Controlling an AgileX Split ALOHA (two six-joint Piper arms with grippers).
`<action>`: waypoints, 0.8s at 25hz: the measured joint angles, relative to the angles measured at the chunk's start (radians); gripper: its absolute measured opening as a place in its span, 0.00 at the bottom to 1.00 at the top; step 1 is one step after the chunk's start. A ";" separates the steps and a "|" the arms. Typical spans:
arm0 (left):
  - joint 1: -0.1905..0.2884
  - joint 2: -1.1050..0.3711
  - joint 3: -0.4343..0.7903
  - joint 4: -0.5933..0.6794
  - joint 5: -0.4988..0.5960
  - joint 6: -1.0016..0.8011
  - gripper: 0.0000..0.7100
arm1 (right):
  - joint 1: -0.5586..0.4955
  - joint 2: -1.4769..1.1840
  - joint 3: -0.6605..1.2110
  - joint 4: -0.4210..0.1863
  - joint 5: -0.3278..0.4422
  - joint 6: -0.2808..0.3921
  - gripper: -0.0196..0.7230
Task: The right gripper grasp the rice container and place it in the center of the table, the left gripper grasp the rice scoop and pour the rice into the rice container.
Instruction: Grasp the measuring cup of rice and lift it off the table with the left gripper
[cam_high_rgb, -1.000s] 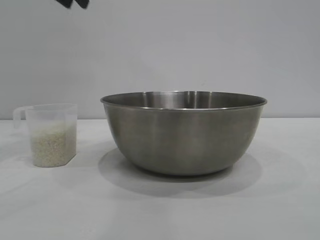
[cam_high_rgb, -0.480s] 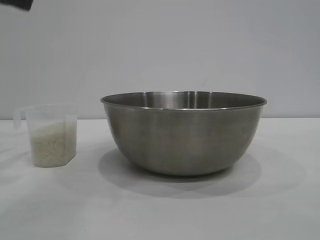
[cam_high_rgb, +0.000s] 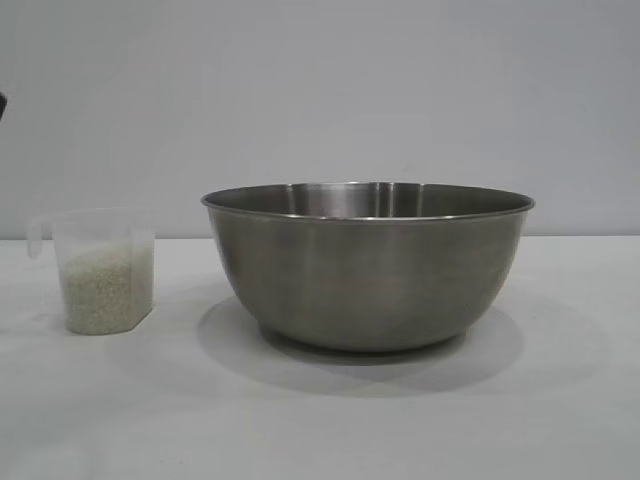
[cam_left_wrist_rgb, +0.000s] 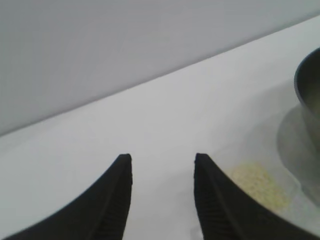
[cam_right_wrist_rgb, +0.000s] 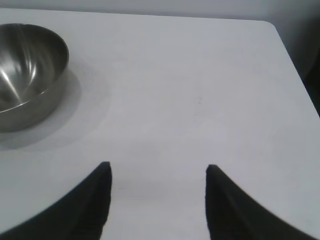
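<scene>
Sitting mid-table already, the rice container (cam_high_rgb: 367, 265), empty, so placing looks done. Rice scoop (cam_high_rgb: 98, 270) near the left edge of the table (cam_high_rgb: 320, 420), upright, rice (cam_high_rgb: 103, 290) inside, untouched. Left gripper (cam_left_wrist_rgb: 162, 159) spread open above the scoop, holding nothing. Right gripper (cam_right_wrist_rgb: 157, 167) open too, idling well off the bowl. Next up, probably: dropping down and pinching the scoop's handle without tipping it.

Your rice container (cam_high_rgb: 367, 270) was brushed grey steel with a thin rolled rim, satin outside and brightly streaked with reflections inside. Your rice scoop (cam_high_rgb: 97, 268) was cloudy translucent plastic, its rice (cam_high_rgb: 100, 290) a grainy off-white mass. The table (cam_high_rgb: 320, 420) was smooth matt white. Near it, your left gripper (cam_left_wrist_rgb: 162, 159) showed matt black fingers (cam_left_wrist_rgb: 212, 200) with finely ribbed inner faces.
</scene>
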 joint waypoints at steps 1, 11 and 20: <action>0.000 0.030 0.007 0.002 -0.023 -0.014 0.36 | 0.000 0.000 0.000 0.002 -0.001 0.000 0.56; 0.000 0.404 0.017 0.077 -0.179 -0.032 0.36 | 0.000 0.000 0.000 0.004 -0.001 0.000 0.56; 0.000 0.450 -0.027 0.012 -0.185 -0.032 0.36 | 0.000 0.000 0.000 0.004 -0.001 0.000 0.56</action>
